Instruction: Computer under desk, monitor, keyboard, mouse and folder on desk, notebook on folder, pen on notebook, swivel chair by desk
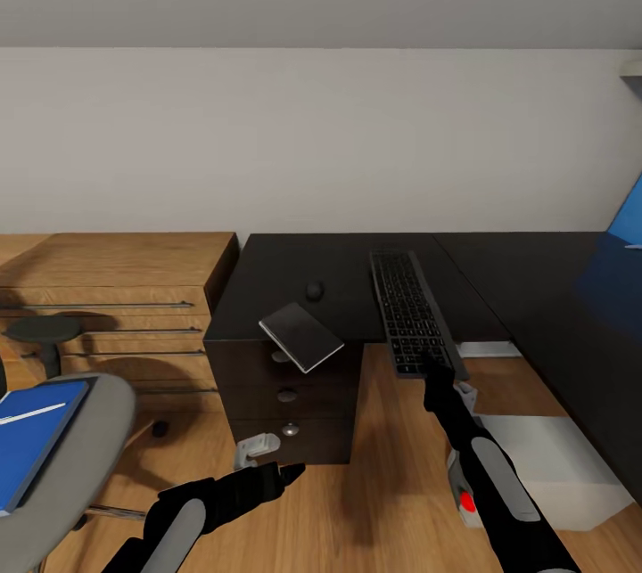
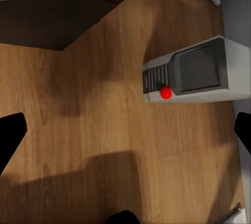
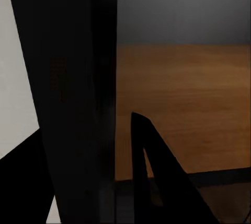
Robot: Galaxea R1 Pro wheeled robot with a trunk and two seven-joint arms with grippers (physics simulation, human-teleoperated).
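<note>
Head view: we see the black-topped counter (image 1: 294,274) running along the white wall and turning toward us at the right. The keyboard (image 1: 412,310) lies lengthwise on it, its near end jutting past the counter's front edge. The right hand (image 1: 439,377) sits at that near end; we cannot tell from here whether its fingers grip the frame. The mouse (image 1: 314,290) rests on the counter left of the keyboard, apart from it. The grey notebook (image 1: 300,337) lies just in front of the mouse, tilted and overhanging the edge above the dark drawer unit (image 1: 287,408). At far left the blue folder (image 1: 31,439) lies on the seat of the swivel chair (image 1: 85,457), with a thin white pen (image 1: 31,413) across it. The computer (image 1: 544,470) stands on the floor under the counter, partly behind the right arm. The left hand (image 1: 272,477) hovers low over the floor in front of the drawers, fingers apart, holding nothing. A low light-wood cabinet (image 1: 116,288) stands left of the counter.

Left wrist view: both black fingertips (image 2: 11,135) sit wide apart at the frame edges. Between them we see wood floor and the computer (image 2: 196,72), its red light facing us.

Right wrist view: a dark upright slab fills about a third of the frame, left of centre, with wood floor beyond. The hand's state is unclear here.
</note>
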